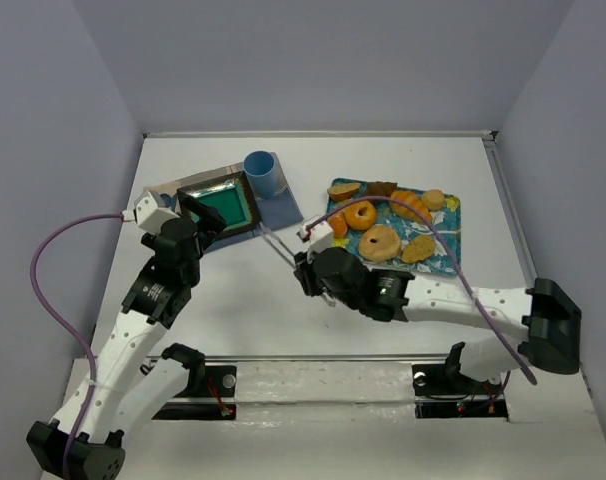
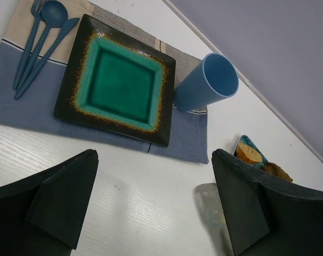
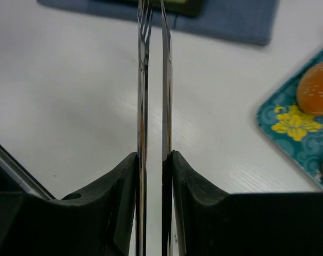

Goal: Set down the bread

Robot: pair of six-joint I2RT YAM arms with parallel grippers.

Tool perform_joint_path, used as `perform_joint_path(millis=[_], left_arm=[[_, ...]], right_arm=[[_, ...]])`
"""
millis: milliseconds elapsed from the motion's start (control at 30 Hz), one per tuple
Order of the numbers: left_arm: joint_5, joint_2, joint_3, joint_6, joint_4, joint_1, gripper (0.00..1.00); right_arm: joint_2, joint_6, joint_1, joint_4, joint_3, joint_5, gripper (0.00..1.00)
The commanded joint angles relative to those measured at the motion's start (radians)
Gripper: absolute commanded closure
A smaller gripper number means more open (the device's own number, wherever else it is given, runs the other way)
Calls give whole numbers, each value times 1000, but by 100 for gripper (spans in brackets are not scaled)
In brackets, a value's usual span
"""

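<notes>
My right gripper (image 3: 153, 154) clenches metal tongs (image 3: 143, 80), blades slightly apart; the left gripper (image 2: 154, 160) hangs released above the green plate (image 2: 121, 80). The bread (image 1: 360, 214) lies untouched on the patterned tray (image 1: 448, 235) — next, I judge, the tongs must swing over, spread and straddle it.

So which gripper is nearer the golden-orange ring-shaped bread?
Right. The right gripper, shut on metal tongs, is near-left of the bread; the left gripper is far left, beside the square green plate.
</notes>
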Motion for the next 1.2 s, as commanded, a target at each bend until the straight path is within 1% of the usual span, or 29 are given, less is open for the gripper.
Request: perform_joint_path(millis=[0,67,100,200,267,433,467,567,667,1033,1167], left_arm=[[-31,-16,-18,-2,30,7,1],[-28,-13,-20,-1,33,7,1],[-28,-13,-20,-1,36,7,1],[-23,-11,-21,-1,44,7,1],[-19,-8,-23,1,49,7,1],[-16,-1,-25,5,55,7,1],[-17,1,-25,4,56,7,1],[-19,3,-25,4,58,8,1],[-19,3,-26,4,58,8,1],[-22,10,-35,2,66,8,1],[-28,16,-34,1,70,8,1]], right_arm=[[-156,151,-123,-150,-17,109,65],[-201,183,-169,-213,-26,110,65],[-239,192,-215,-236,-28,101,65],[-294,243,-270,-325,-22,138,65],[-302,261,-307,-383,-11,152,62],[-241,298,-342,-478,53,191,58],[-227,301,-351,-487,71,192,55],[-170,292,-361,-494,105,181,49],[-117,286,-371,-494,137,181,47],[14,292,-422,-492,219,205,46],[51,298,-422,-494,236,173,46]])
